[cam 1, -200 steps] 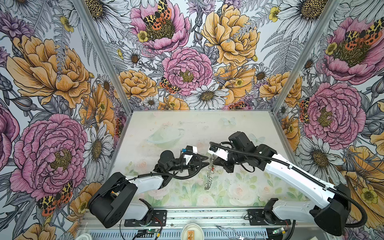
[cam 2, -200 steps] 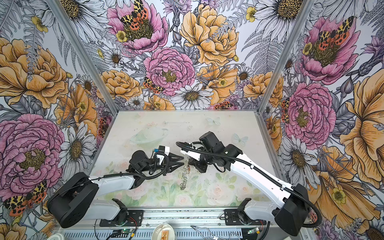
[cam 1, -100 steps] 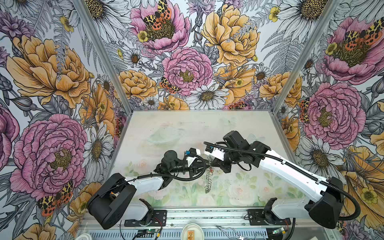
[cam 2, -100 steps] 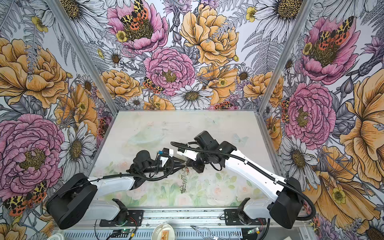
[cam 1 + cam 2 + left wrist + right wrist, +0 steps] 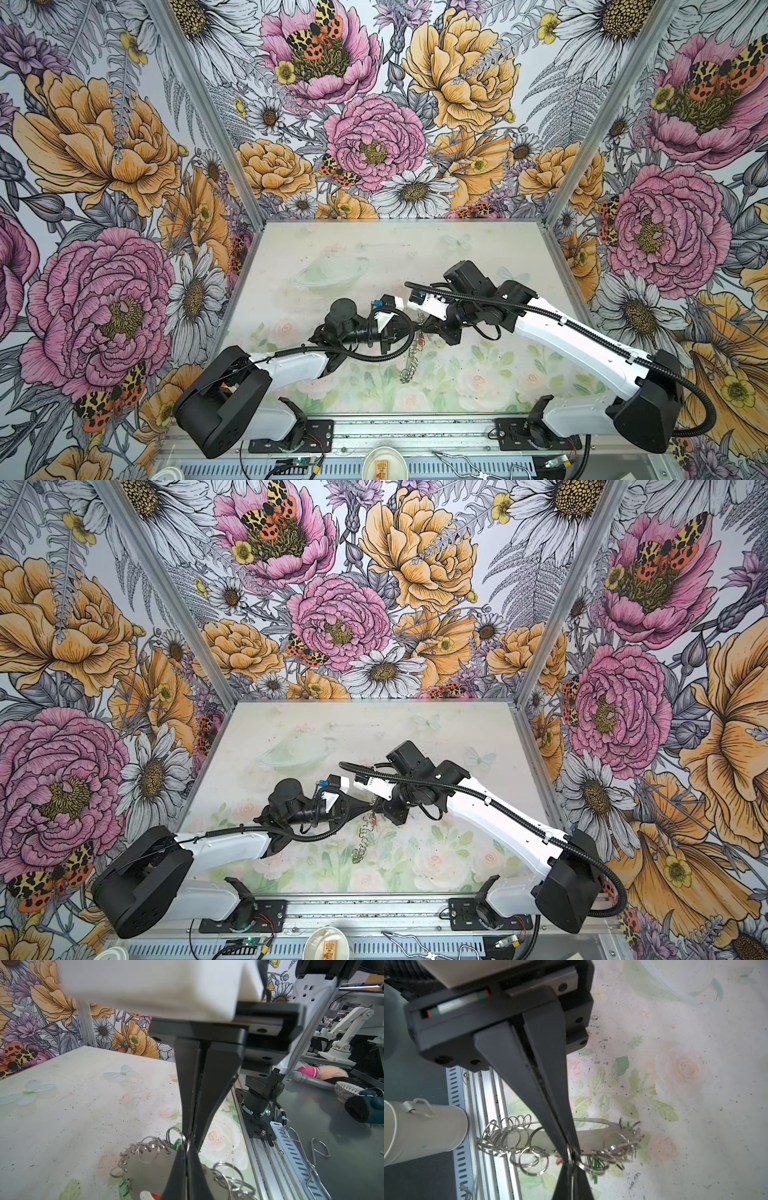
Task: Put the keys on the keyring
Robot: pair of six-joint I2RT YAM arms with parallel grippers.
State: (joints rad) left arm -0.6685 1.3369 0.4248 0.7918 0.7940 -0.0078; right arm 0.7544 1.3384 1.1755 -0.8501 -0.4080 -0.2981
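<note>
since both grippers meet tip to tip above the table (image 5: 374, 249), with the keyring (image 5: 410, 358) hanging edge-on below them, the step in hand looks like working one of the split rings (image 5: 618, 1148) so that a key can go on. the right gripper (image 5: 571, 1152) has its fingers pressed together on the keyring's fringe, and it seems to carry the weight. the left gripper (image 5: 188, 1140) is also closed, pinching thin wire at almost the same spot, apparently a ring of that fringe. whether both hold one ring or two neighbours, i cannot tell. the keyring's lower end is well clear of the table.

to do this well, i would let the right grip be the anchor and give the left only a small, slow motion. the wire is thin and springy, so a sideways tug could slip it out from between the pads or set the whole plate swinging. any pull should run along the ring's coil, not across it. the other rings dangle loose on both sides of the pinch and can snag a fingertip, so the tips should stay outside that cluster.

the keys (image 5: 596, 1165) show as green and red bits just under the plate, among the rings. i cannot tell whether they are already threaded. check that before opening either hand, since letting go of the anchor would drop everything.
</note>
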